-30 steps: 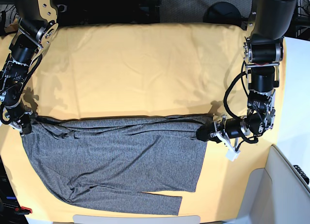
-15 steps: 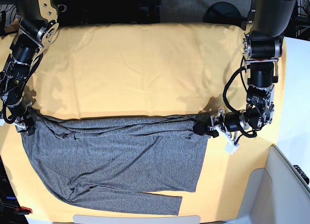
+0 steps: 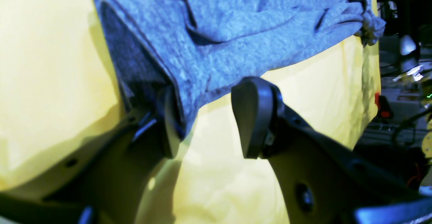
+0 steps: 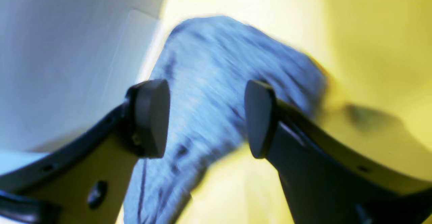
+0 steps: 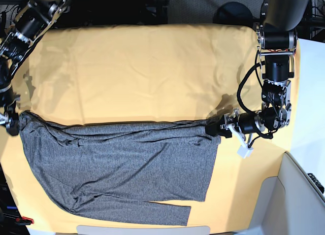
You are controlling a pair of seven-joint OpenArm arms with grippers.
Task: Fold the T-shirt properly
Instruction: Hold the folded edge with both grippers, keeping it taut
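The base view shows the whole shirt (image 5: 119, 166): dark grey, heathered, lying flat across the lower half of the frame on the yellow cloth (image 5: 142, 72) covering the counter, top edge bunched into a ridge, one sleeve along the bottom.

Only the left wrist view shows the left fingers (image 3: 209, 117) parted, a shirt corner resting against one, not clamped.

The right wrist view, blurred, shows the right fingers (image 4: 206, 117) spread apart with shirt fabric beyond them, ungripped.
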